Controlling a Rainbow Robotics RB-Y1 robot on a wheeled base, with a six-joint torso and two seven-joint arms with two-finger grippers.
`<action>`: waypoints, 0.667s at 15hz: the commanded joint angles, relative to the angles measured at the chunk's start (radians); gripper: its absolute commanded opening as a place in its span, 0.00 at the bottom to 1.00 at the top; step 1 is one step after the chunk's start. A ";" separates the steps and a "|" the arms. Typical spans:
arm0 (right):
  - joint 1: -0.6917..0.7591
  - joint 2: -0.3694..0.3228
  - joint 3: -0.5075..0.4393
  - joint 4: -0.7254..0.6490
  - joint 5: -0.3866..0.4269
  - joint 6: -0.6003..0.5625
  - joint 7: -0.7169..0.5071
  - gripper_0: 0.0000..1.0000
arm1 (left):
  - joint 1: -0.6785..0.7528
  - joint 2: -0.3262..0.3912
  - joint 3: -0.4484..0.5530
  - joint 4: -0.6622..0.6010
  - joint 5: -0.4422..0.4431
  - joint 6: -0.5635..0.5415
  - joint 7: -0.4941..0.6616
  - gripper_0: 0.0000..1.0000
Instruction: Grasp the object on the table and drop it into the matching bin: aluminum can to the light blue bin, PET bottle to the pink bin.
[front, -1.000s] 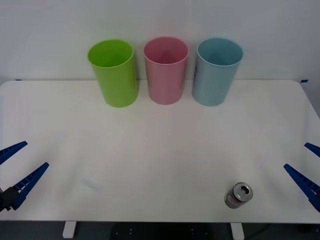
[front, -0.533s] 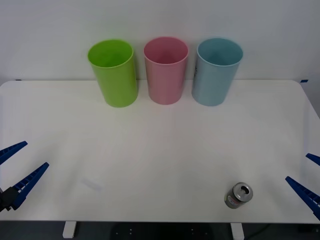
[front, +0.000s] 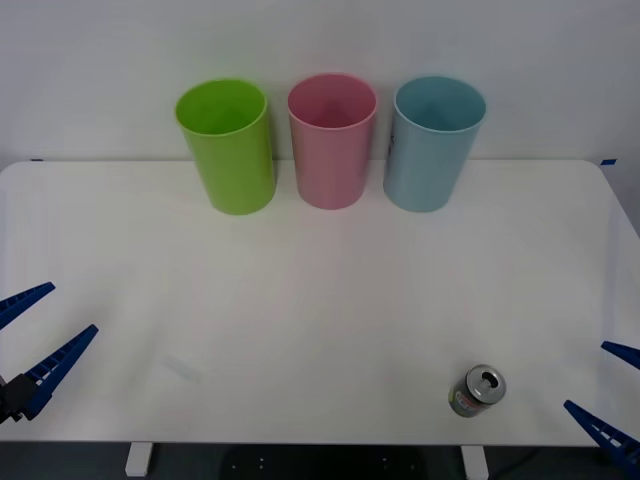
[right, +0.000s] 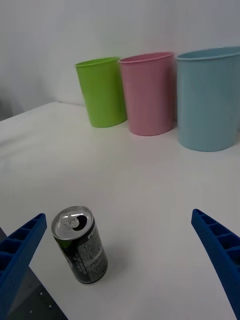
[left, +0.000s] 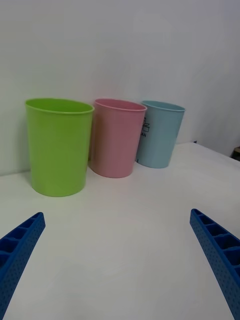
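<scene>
The aluminum can (front: 477, 390) stands upright near the front edge of the white worktop (front: 330, 300), off to the right side, silver top facing up with the tab hole open. In the right wrist view the can (right: 80, 245) shows a dark body with small print on it, sitting right by the near edge of the worktop (right: 125, 165).

The right gripper (front: 615, 395) sits just to the right of the can, low at the near right corner, with its blue ribbed jaws spread wide apart and nothing between them. It isn't touching the can; there's bare worktop between them. From that wrist camera the can sits closer to one finger (right: 20, 250) than the other.

Way over on the far side of the worktop, three tall cup-shaped bins stand in a row against the wall: the lime green bin (front: 227, 146) on the left, the pink bin (front: 331, 140) in the middle, and the light blue bin (front: 432, 143) on the right. They're close together, upright, openings up. The light blue bin is the one most in line with the can, but well apart from it.

The left gripper (front: 35, 335) hangs at the near left edge, well away from the can, jaws also wide apart and holding nothing.
</scene>
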 joint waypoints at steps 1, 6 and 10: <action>-0.012 -0.012 0.024 0.057 0.011 -0.025 0.122 1.00 | 0.000 0.000 0.000 0.000 0.000 0.000 0.000 1.00; -0.021 -0.013 0.068 0.115 0.042 -0.031 0.286 1.00 | 0.000 0.000 0.000 0.000 0.000 0.000 0.000 1.00; -0.064 -0.012 0.140 0.189 0.043 -0.031 0.349 1.00 | 0.000 0.000 0.000 0.000 0.000 0.000 0.000 1.00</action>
